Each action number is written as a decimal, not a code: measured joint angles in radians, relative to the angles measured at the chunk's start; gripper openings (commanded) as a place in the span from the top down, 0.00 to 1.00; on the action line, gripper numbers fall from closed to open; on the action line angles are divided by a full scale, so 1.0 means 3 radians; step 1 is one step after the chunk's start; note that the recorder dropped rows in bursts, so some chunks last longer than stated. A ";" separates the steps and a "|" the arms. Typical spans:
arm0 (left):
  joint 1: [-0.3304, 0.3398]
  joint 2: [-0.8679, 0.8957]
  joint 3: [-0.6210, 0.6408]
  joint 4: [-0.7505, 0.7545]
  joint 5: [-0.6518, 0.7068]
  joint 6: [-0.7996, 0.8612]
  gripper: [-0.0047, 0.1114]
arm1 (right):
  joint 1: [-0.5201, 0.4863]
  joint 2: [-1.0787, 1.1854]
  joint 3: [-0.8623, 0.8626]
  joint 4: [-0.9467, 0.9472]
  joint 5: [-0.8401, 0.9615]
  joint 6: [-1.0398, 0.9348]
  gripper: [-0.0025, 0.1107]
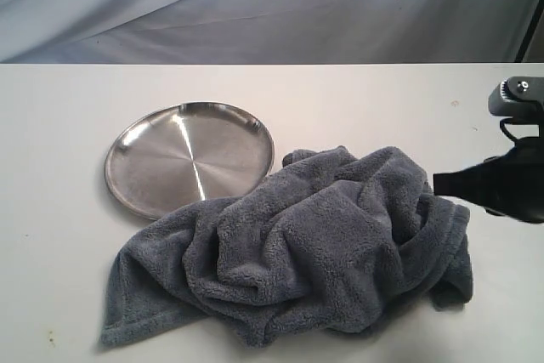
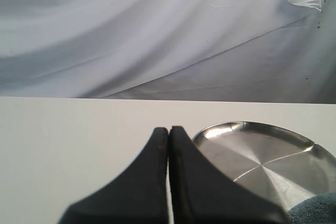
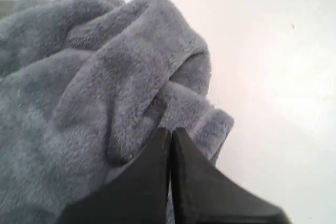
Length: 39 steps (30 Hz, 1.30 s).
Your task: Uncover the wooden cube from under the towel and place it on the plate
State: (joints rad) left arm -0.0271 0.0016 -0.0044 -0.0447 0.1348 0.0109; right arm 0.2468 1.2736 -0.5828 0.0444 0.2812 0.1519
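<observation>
The grey-blue towel (image 1: pixel 314 252) lies bunched in a thick heap on the white table, its upper left edge reaching the silver plate (image 1: pixel 189 157). The wooden cube is hidden. My right gripper (image 1: pixel 440 184) hovers shut at the towel's right edge, its black fingers pressed together with nothing between them; in the right wrist view its tips (image 3: pixel 170 130) sit just over a towel fold (image 3: pixel 105 87). My left gripper (image 2: pixel 169 129) is shut and empty, out of the exterior view; its wrist view shows the plate (image 2: pixel 273 156) just beside it and a towel corner (image 2: pixel 315 211).
The white table (image 1: pixel 68 116) stretches bare to the left and behind the plate. A pale draped cloth backdrop (image 1: pixel 255 6) hangs behind the table's far edge. The right arm's grey wrist housing (image 1: pixel 516 95) stands at the right border.
</observation>
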 measured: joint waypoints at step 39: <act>0.0000 0.0000 0.0000 0.0000 0.0000 0.0000 0.95 | 0.2433 0.1411 -0.1430 0.0273 0.0981 -0.0307 0.98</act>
State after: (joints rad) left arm -0.0271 0.0016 -0.0044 -0.0447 0.1348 0.0109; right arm 0.9767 1.6969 -1.0119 0.1264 0.5755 0.0597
